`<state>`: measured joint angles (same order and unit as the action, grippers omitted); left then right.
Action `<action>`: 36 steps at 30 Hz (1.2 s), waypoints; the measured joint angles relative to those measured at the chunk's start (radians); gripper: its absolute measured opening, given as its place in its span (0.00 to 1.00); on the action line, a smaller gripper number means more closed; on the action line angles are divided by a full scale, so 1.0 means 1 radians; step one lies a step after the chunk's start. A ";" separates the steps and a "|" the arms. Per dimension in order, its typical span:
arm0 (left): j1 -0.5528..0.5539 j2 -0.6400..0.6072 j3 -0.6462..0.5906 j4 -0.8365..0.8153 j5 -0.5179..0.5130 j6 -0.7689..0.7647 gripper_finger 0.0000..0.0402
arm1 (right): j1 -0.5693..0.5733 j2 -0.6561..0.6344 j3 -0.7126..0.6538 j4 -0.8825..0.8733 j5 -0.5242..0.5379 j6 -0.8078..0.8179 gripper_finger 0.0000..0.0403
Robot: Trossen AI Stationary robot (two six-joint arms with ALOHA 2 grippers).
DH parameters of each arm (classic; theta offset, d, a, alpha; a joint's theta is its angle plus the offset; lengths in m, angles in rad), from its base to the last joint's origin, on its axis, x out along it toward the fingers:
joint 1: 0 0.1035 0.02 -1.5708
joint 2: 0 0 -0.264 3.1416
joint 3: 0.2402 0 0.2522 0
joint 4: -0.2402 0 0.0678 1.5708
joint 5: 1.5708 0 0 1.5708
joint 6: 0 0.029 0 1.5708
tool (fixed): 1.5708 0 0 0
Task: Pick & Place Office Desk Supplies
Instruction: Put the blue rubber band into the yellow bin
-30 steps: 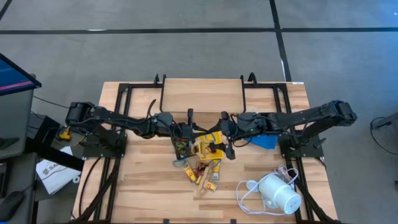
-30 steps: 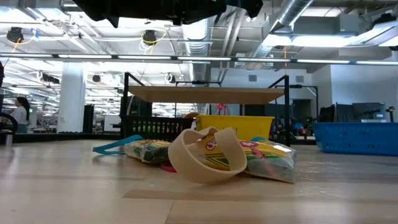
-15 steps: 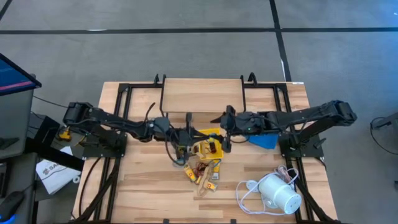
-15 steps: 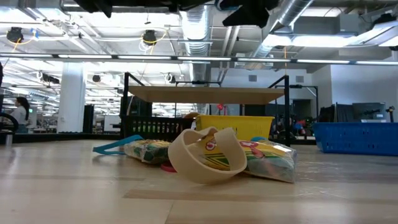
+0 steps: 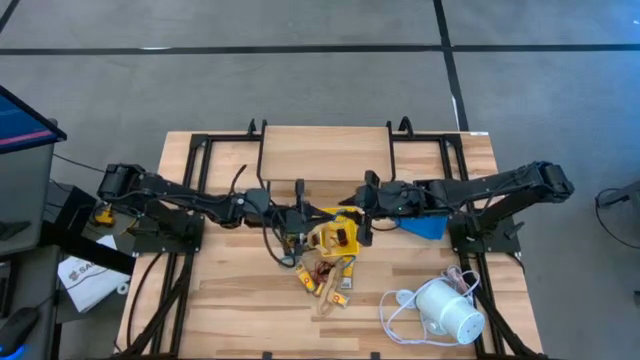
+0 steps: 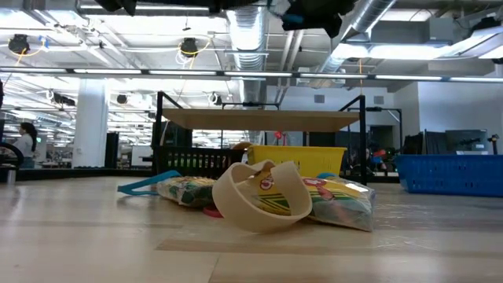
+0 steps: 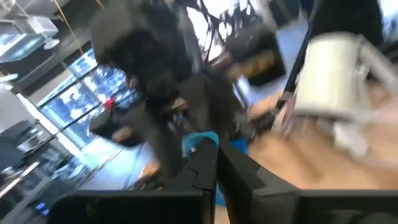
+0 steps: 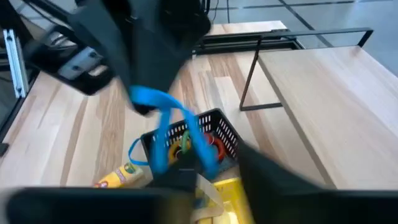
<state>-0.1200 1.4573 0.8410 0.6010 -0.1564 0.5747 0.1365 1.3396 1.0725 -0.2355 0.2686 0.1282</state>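
At the centre of the high view, I have both grippers raised over the trays, meeting above the supply pile (image 5: 325, 272) on the table (image 5: 230, 300). The left gripper (image 5: 297, 222) has its jaws pressed together, pinching a blue rubber band (image 8: 168, 127) that my right wrist view shows stretched over the black mesh tray (image 8: 189, 140). The right gripper (image 5: 362, 228) seems narrowed; whether it holds the band, I cannot tell.
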 joint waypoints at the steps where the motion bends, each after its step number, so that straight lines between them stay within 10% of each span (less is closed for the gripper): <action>1: 0.003 -0.005 0.000 -0.029 -0.008 0.020 0.05 | 0.002 0.000 0.000 -0.001 -0.005 -0.015 0.10; 11: 0.003 -0.152 -0.002 -0.402 -0.026 0.017 0.38 | 0.019 0.004 0.001 -0.016 0.001 -0.020 0.00; 19: -0.010 -0.229 -0.002 -0.652 -0.055 -0.263 0.64 | 0.007 0.095 -0.062 -0.009 -0.009 0.037 0.00; 28: -0.088 -0.214 -0.002 -0.738 -0.058 -0.387 0.59 | -0.071 0.288 -0.080 0.081 -0.090 0.028 0.04; 36: -0.117 -0.206 -0.012 -0.817 -0.058 -0.491 0.51 | -0.099 0.311 -0.081 0.057 -0.219 0.056 0.39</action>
<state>-0.2374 1.2514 0.8288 -0.2157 -0.2146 0.0839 0.0379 1.6502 0.9913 -0.1788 0.0499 0.1844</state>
